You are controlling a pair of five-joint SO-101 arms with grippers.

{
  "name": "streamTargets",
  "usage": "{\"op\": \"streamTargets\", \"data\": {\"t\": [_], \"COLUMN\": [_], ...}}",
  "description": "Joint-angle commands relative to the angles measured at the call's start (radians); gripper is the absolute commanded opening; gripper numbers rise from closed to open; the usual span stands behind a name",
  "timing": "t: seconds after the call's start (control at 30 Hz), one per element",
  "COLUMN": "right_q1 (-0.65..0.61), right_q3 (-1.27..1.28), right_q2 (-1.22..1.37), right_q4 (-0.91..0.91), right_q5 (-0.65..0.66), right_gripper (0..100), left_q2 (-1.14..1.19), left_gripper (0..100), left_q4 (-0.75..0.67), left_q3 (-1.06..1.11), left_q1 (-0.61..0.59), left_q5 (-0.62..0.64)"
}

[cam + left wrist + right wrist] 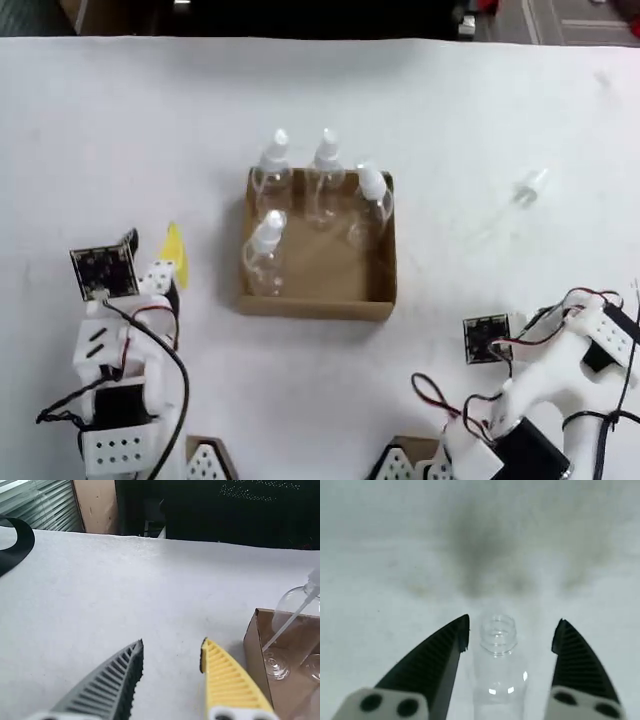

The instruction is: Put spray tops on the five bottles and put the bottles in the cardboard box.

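The cardboard box (384, 290) stands mid-table. Inside it are several clear bottles with white spray tops: one (272, 172) and another (325, 178) at the far wall, a third (376, 203) leaning in the far right corner, and one (264, 252) at the left wall. A loose spray top (528, 188) lies on the table to the right. My left gripper (172, 652) is open and holds nothing, left of the box (256, 647). My right gripper (512, 630) is open around a capless clear bottle (499, 675), whose neck points away between the fingers.
White table cover all around. The left arm (120, 360) sits at the near left and the right arm (540, 390) at the near right, with loose wires. A dark room edge runs along the far side of the table.
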Motion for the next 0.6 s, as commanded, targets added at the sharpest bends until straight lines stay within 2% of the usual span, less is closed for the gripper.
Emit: {"op": "streamTargets", "data": {"t": [0.0, 0.4, 0.57], "right_q1": [0.018, 0.03, 0.053], "right_q3": [-0.02, -0.02, -0.014], "right_q2": [0.004, 0.013, 0.015], "right_q4": [-0.015, -0.021, -0.065], "right_q5": [-0.002, -0.002, -0.002], "right_gripper": [23.4, 23.2, 15.9], "left_q2": [-0.016, -0.016, -0.016], "left_gripper": [18, 18, 18], "left_q4": [0.005, 0.006, 0.006], "left_q3": [-0.008, -0.008, -0.008], "left_q1": [0.013, 0.013, 0.013], "left_q5": [-0.009, -0.009, -0.009]}}
